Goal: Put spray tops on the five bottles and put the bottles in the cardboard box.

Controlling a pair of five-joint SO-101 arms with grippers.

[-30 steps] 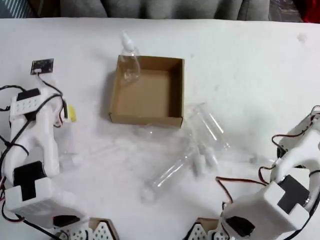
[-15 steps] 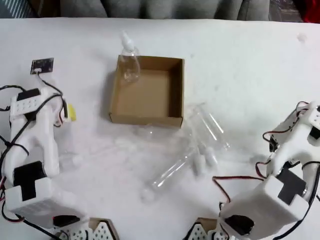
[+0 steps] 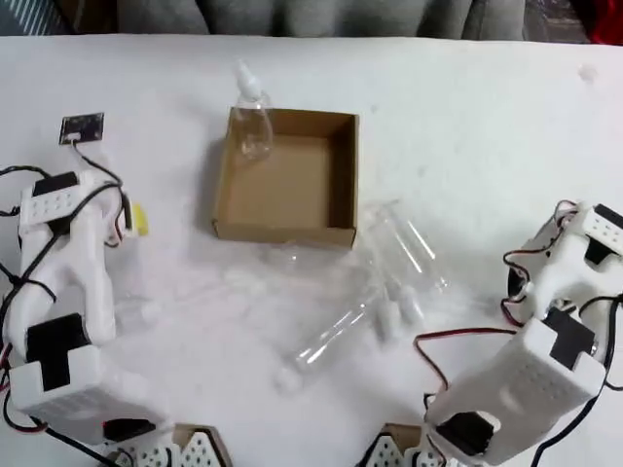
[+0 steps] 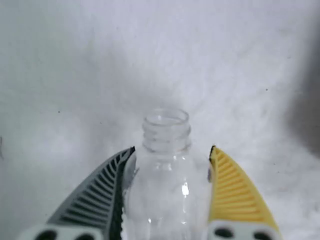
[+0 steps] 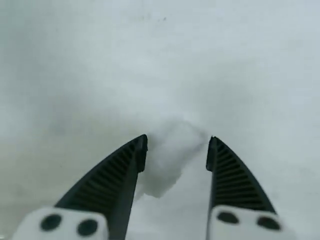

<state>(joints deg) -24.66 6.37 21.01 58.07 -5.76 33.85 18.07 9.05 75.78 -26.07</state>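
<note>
One capped clear bottle (image 3: 251,122) is in the brown cardboard box (image 3: 282,232); left hand (image 4: 171,150) grips an uncapped bottle (image 4: 166,131), right hand (image 5: 177,139) wide.

Brown cardboard box (image 3: 282,233) central on white desk (image 3: 467,126) — clear plastic bottle (image 3: 253,125) upright in its rear left corner; further clear bottles (image 3: 336,331) lying before it, rightward.

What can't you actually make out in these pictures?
Right wrist view: white lump inside the open right tool, blurred; perhaps a spray top.
Left wrist view: the picture edge cuts off the clear plastic bottle in the left tool.
High view: lying clear bottles blur into the white table; count unsure.
</note>
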